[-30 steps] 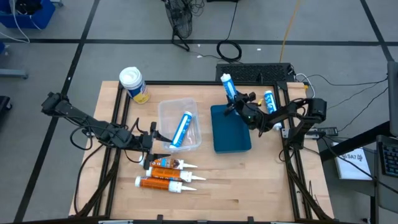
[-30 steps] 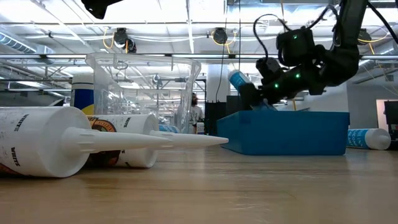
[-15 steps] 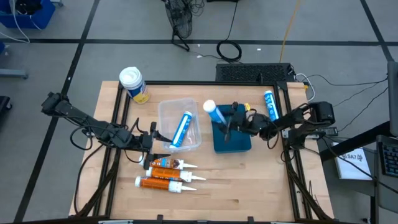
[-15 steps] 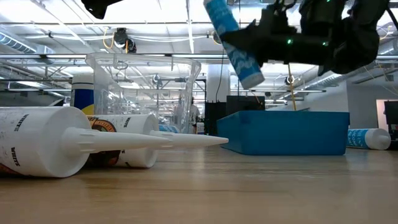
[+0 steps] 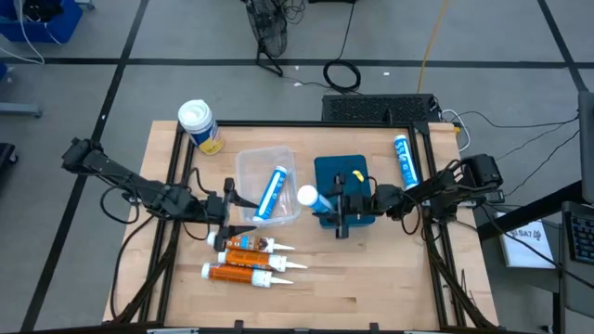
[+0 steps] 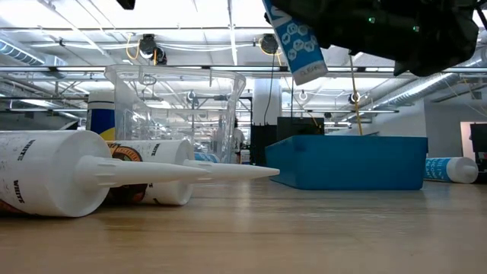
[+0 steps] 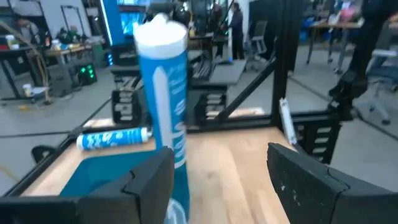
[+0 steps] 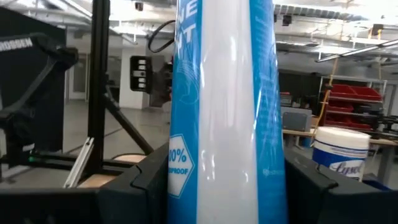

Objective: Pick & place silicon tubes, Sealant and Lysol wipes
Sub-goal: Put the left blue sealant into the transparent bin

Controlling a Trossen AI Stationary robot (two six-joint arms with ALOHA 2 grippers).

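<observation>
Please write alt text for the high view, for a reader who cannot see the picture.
Seen from above, the right tool holds a blue tube over the blue tray, beside a clear bin containing another blue tube. The left tool waits near three orange cartridges; the Lysol wipes stand at the far left corner.
</observation>
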